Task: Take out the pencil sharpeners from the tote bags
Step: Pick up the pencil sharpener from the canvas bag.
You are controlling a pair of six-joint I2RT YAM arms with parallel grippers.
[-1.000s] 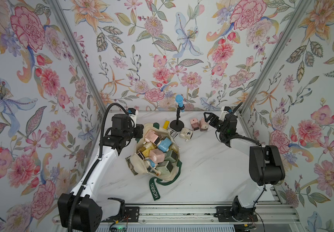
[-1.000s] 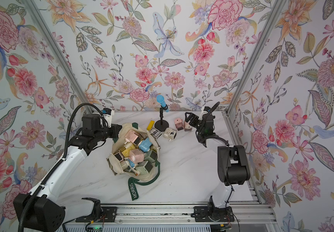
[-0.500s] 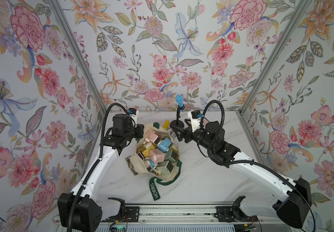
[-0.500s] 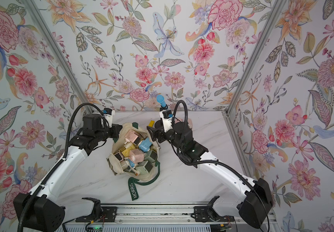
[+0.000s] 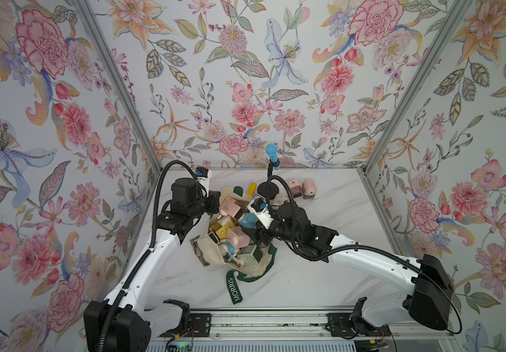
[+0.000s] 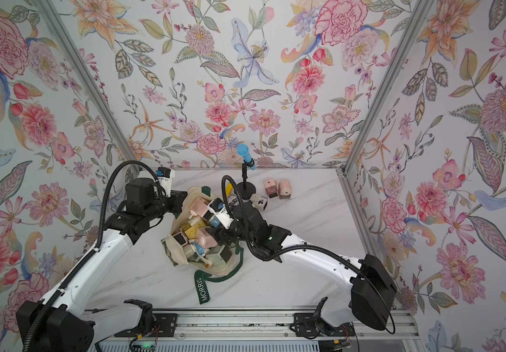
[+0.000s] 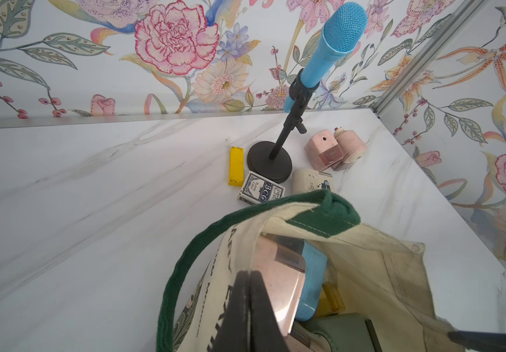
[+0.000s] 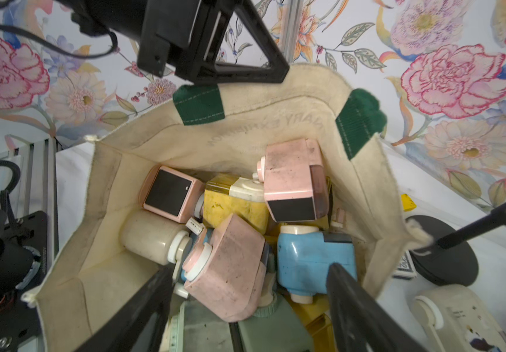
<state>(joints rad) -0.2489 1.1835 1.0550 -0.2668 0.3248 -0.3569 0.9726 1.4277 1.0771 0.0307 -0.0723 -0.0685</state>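
Left fingers (image 7: 242, 311) tight on tote bag (image 8: 276, 100); right fingers (image 8: 349, 304) apart astride half-buried pink sharpener (image 8: 230, 268)

Right gripper (image 8: 250, 271) now over the tote bag (image 8: 245, 128), jaws narrower

- pale floral wallpaper walls (image 5: 245, 76): left, far, right
- silver metal posts (image 5: 120, 91) in both far corners
- white grey-veined marble tabletop (image 5: 352, 207)
- silver aluminium rail (image 5: 261, 321) along near edge
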